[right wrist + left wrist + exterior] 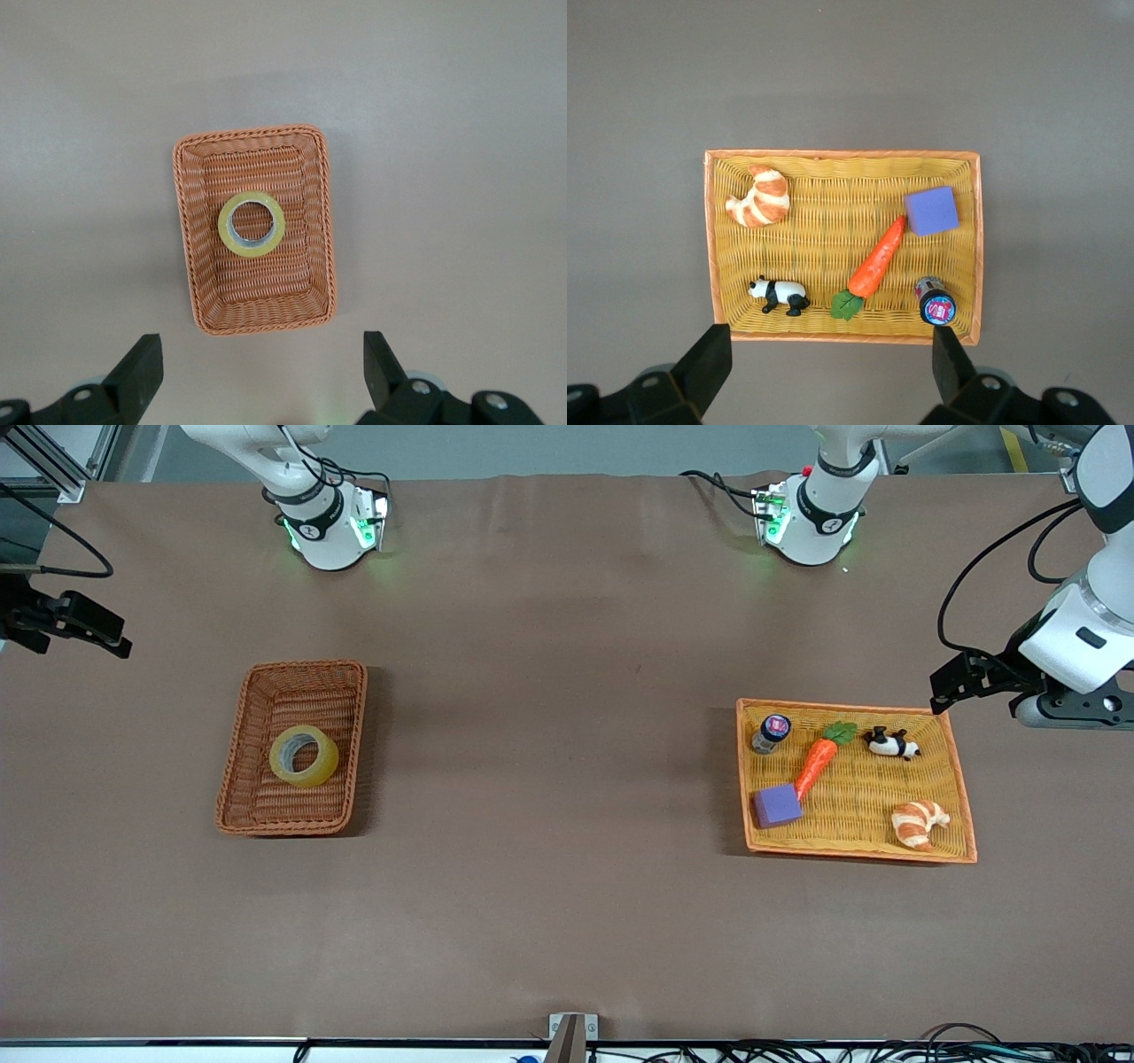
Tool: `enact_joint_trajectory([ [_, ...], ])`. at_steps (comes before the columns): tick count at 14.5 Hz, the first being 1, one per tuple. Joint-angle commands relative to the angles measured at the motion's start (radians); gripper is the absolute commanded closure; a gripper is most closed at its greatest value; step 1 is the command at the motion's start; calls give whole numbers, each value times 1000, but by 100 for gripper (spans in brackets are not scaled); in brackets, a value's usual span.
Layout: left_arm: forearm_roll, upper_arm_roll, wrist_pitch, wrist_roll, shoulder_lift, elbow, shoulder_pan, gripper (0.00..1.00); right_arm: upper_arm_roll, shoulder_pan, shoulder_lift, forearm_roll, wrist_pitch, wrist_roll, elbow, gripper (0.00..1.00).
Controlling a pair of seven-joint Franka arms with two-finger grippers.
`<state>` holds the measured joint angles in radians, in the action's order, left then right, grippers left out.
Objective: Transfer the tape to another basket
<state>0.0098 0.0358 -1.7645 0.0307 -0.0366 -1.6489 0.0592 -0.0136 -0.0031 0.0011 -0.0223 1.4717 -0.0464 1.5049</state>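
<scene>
Right claw (257, 376), jaws wide and empty, hangs above the tape (252, 223) lying flat, hole up, in the basket (190, 266): your nearer arm; left claw (828, 372) likewise open, waiting.

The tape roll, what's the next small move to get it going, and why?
Probably lower the right pincer straight down toward the tape. The roll lies flat in the brown basket, untouched, and that pincer hangs open above the basket, while the left pincer is open over the orange tray.

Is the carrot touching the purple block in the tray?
Touching, it seems. The left wrist view shows no bare weave between the carrot tip and the purple block.
</scene>
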Motion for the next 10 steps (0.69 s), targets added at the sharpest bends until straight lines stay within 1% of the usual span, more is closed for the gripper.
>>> enact_joint_trajectory([
  [1,21,7,-9,20,-16,31,-2,0,-3,-8,-7,39,19,13,14,0],
  [4,19,7,-9,44,-40,78,-2,0,-5,-2,-9,39,10,16,12,0],
  [10,21,7,-9,43,-42,81,-1,0,-6,5,-9,27,9,17,3,0],
])
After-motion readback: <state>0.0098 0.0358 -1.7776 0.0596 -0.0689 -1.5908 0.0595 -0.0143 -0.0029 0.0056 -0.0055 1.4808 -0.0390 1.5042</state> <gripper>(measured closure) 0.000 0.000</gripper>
